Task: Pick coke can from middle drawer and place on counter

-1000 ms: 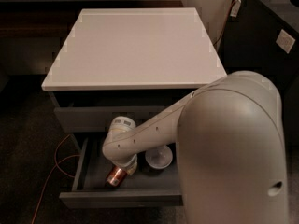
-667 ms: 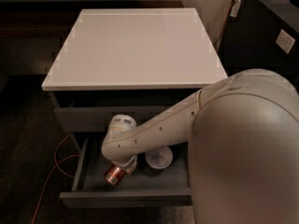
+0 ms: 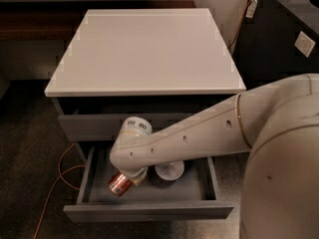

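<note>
Inside the open drawer (image 3: 149, 212), the gripper (image 3: 130, 177) is held low over the can (image 3: 118, 184).
The can is seen at the gripper's lower left, gripped between its fingers. A bowl (image 3: 169, 171) is set just to the gripper's right. The can should be raised clear of the drawer front before being carried up to the counter (image 3: 144, 49) above the gripper.
</note>
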You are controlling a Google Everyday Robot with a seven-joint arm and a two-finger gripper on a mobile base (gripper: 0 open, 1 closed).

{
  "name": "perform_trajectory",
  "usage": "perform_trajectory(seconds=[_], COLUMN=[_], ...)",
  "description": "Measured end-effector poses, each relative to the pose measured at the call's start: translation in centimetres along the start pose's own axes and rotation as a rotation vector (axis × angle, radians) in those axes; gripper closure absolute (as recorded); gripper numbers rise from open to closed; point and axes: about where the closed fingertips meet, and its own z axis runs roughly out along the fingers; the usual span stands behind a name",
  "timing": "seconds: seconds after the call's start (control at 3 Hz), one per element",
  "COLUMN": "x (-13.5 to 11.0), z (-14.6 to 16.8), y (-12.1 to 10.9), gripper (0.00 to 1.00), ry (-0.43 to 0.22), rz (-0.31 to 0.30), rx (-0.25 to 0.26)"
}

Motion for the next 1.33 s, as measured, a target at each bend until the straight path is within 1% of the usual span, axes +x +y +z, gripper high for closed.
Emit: perform_trajectory(seconds=[0.33, 0.67, 1.0, 1.33], x=[0.4, 0.7, 0.7, 1.1], z=[-2.2, -4.8, -4.8, -6.5], y=[-0.3, -0.6, -0.5, -1.1], gripper=[1.00, 1.00, 1.00, 1.00], ry=[-0.072, -0.141, -0.142, -0.134], rz=[0.054, 0.056, 0.056, 0.068], rx=[0.030, 0.024, 0.022, 0.029])
